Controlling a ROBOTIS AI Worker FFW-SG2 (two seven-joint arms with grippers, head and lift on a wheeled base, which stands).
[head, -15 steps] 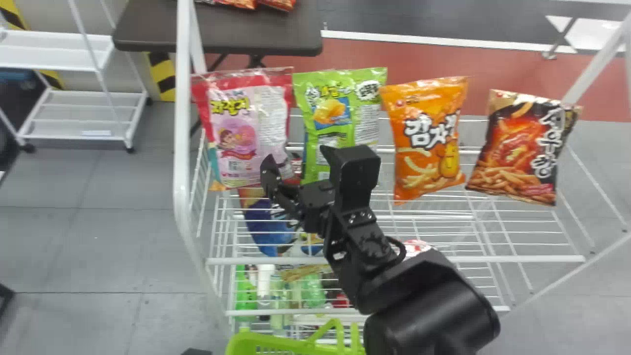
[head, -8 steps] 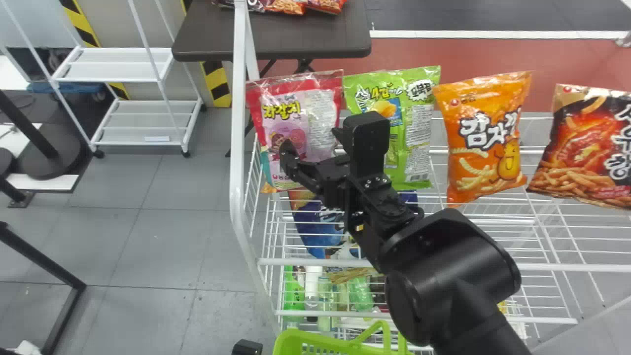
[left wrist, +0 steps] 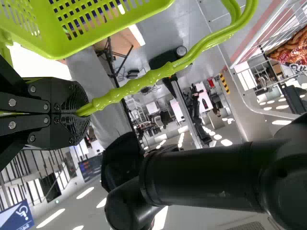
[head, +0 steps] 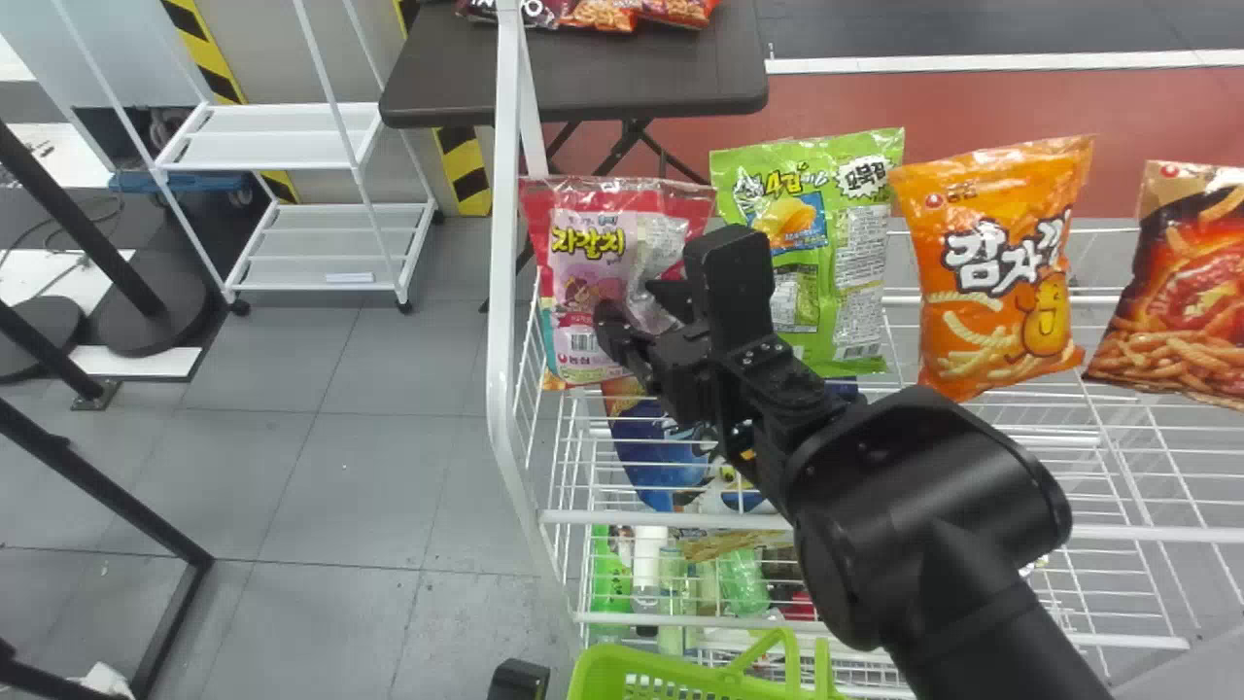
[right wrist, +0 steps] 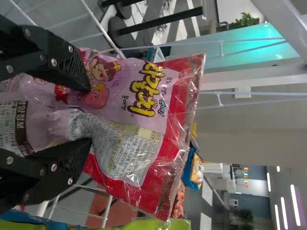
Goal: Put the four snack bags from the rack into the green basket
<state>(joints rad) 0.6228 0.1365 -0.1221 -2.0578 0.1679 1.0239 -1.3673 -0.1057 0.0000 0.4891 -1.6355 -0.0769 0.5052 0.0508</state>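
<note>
Over the red-and-pink snack bag (head: 586,262), at the rack's left end, is my right gripper (head: 637,309). In the right wrist view, my right gripper (right wrist: 90,115) is shut on this bag (right wrist: 144,115), whose wrapper is creased between the fingers. The green bag (head: 826,233), orange bag (head: 1001,262) and black-and-red bag (head: 1181,292) stand farther right. At the bottom edge is the green basket (head: 671,676), beside a black part of my left arm (head: 518,679). In the left wrist view, my left gripper (left wrist: 82,113) is shut on the basket's handle (left wrist: 139,82).
White wire shelves (head: 1069,437) lie below the bags, with a blue bag (head: 661,457) and bottles (head: 646,569) lower down. The rack's white post (head: 502,243) stands left of the pink bag. Behind is a dark table (head: 641,68) holding more snacks.
The head view has swung left. My right gripper has closed on the red-and-pink bag, whose top edge now sits lower than the green bag's and whose front has creased.
</note>
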